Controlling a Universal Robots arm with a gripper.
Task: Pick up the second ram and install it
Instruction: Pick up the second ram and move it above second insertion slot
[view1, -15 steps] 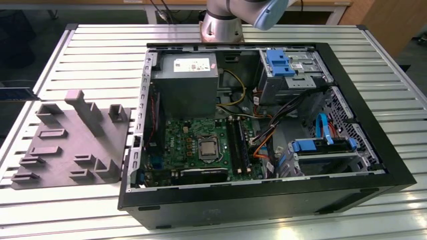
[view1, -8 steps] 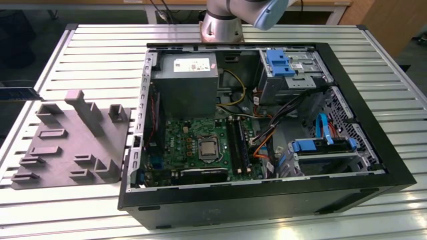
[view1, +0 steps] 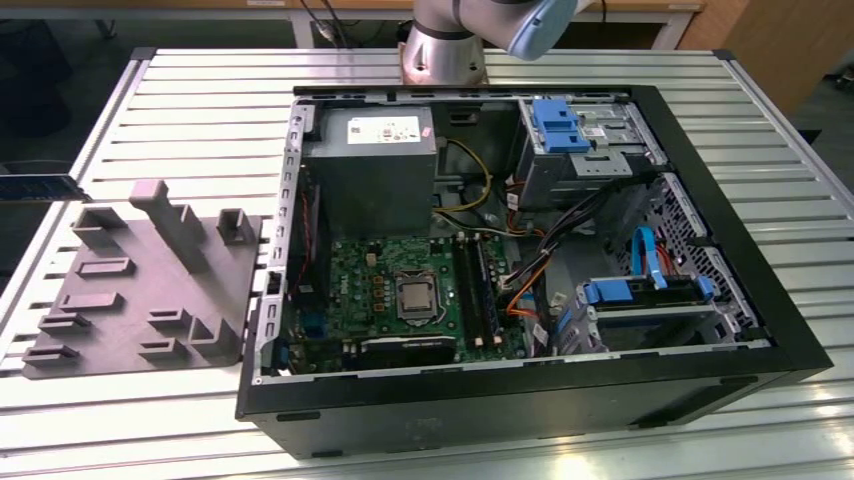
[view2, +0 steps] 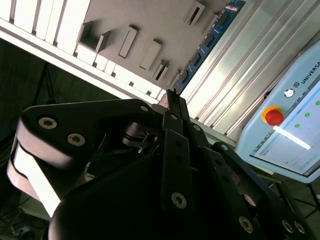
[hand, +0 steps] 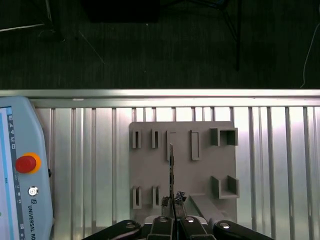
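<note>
In the exterior view, an open black metal computer case (view1: 747, 330) lies on the slatted aluminium table (view1: 200, 110). A grey plastic fixture plate with upright blocks (view1: 134, 290) sits by the table's edge at the exterior view's left. The second ram (view1: 40, 187) — a slim, dark bluish-green stick — hangs level over that edge, clear of the plate.

In the second wrist view, the black claw (view2: 171, 97) pinches one end of the second ram (view2: 210, 45), which reaches out over the slats.

In the first wrist view, the claw (hand: 173, 202) is closed tight on the second ram (hand: 171, 165) — edge-on above the plate (hand: 200, 175).
</note>
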